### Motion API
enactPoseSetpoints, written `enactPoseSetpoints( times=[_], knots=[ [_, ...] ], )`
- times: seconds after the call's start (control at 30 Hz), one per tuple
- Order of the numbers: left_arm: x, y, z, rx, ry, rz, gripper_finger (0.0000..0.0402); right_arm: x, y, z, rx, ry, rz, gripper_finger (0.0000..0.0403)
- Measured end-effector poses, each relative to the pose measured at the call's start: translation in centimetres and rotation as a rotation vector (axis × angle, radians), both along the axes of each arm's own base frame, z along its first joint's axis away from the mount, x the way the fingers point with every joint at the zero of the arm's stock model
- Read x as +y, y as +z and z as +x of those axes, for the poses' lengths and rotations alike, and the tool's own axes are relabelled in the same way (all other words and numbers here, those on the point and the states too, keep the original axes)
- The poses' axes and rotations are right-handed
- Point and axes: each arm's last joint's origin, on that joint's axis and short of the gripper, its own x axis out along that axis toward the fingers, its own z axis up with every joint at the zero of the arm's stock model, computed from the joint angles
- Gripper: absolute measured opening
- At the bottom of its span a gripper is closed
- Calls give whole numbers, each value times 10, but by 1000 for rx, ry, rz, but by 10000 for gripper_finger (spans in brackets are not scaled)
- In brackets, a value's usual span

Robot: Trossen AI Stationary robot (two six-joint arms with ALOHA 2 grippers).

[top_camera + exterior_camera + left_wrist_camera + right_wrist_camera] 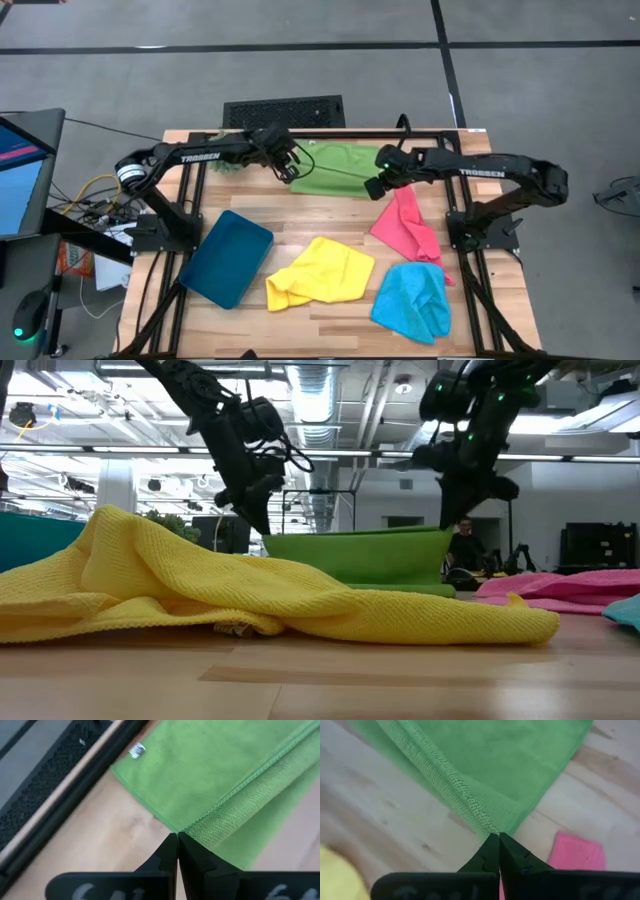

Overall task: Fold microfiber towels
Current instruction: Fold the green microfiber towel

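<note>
The green towel lies at the table's far middle, its near edge raised between both grippers and its far part resting on the wood. My left gripper is shut on the towel's left near corner, and my right gripper is shut on its right near corner. In the low view the raised edge runs nearly straight between them. The yellow towel, pink towel and light blue towel lie crumpled on the near half. My left gripper pinches the green towel's hemmed corner between its two fingertips, slanting down from the left. The corner is lifted clear, and the cloth falls away from it to the table. My right gripper pinches the opposite hemmed corner between its fingertips, slanting down from the right. That corner is also lifted, with the edge between the two holds drawn nearly taut.
A dark teal tray sits at the near left. A black grille lies beyond the far edge. The pink towel's tip lies close under my right gripper. Bare wood shows between the green towel and the yellow one.
</note>
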Motion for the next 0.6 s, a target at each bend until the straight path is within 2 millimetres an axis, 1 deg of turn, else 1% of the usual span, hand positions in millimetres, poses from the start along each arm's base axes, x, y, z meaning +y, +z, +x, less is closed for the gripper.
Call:
enactPoseSetpoints(
  times=[0.13,0.27,0.47,0.6],
  knots=[
    [-10,5,0,4,-7,1,0,10,6,-1,-31,13,-1,21],
    [-13,10,0,6,16,50,0,8,1,1,6,5,-9,19],
    [-1,5,0,16,26,68,0,-6,-14,6,73,-10,-14,21],
    [7,2,0,14,21,85,0,-10,-18,6,88,-25,-7,25]
  ],
)
